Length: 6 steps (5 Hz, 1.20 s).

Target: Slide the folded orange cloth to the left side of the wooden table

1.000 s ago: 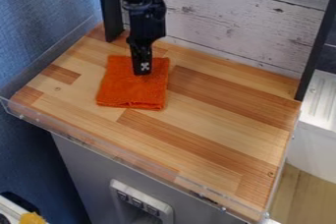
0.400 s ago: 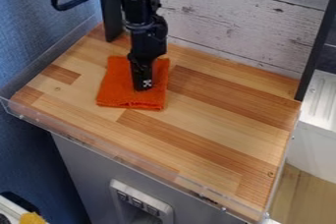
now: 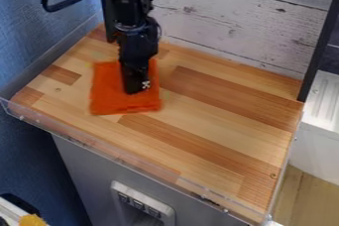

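The black gripper (image 3: 137, 90) points down onto the middle of an orange cloth (image 3: 109, 98), its tip against the fabric. The cloth is a folded, roughly square piece lying flat on the left part of the wooden tabletop (image 3: 212, 121). The arm covers part of the cloth's upper middle. Whether any fabric is pinched cannot be seen.
A clear low rim (image 3: 132, 158) runs along the front edge. Behind the table stands a whitewashed plank wall (image 3: 232, 22), with dark posts at the back left and right. A blue wall (image 3: 39, 36) is at the left, a white unit (image 3: 324, 101) at the right.
The gripper first came forward over the cloth, then shifted left. The cloth stayed put at first and has since slid left and slightly toward the front with it.
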Each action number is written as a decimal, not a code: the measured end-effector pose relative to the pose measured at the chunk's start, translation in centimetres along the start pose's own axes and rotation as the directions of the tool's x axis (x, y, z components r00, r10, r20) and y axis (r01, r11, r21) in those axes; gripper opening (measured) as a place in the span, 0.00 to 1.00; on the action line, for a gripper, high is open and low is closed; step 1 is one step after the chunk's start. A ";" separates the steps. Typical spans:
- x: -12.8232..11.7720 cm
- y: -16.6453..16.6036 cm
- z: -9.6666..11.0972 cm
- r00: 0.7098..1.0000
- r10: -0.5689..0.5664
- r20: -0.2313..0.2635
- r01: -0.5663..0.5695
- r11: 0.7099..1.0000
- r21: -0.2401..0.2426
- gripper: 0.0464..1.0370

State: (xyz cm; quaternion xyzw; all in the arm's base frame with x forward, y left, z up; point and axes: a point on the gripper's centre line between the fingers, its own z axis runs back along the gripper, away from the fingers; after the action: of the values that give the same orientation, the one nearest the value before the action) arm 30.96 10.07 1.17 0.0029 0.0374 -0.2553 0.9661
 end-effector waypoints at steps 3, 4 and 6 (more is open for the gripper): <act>-4.0 2.4 0.1 0.940 0.339 0.044 -0.340 0.940 0.030 0.01; -4.8 3.3 0.3 0.910 0.407 0.072 -0.410 0.912 0.027 0.01; -4.8 4.6 1.0 0.868 0.484 0.114 -0.488 0.873 0.005 0.04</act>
State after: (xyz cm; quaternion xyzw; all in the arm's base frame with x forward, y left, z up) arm 29.13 16.45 2.48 0.0144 -0.0218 -0.0045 0.9996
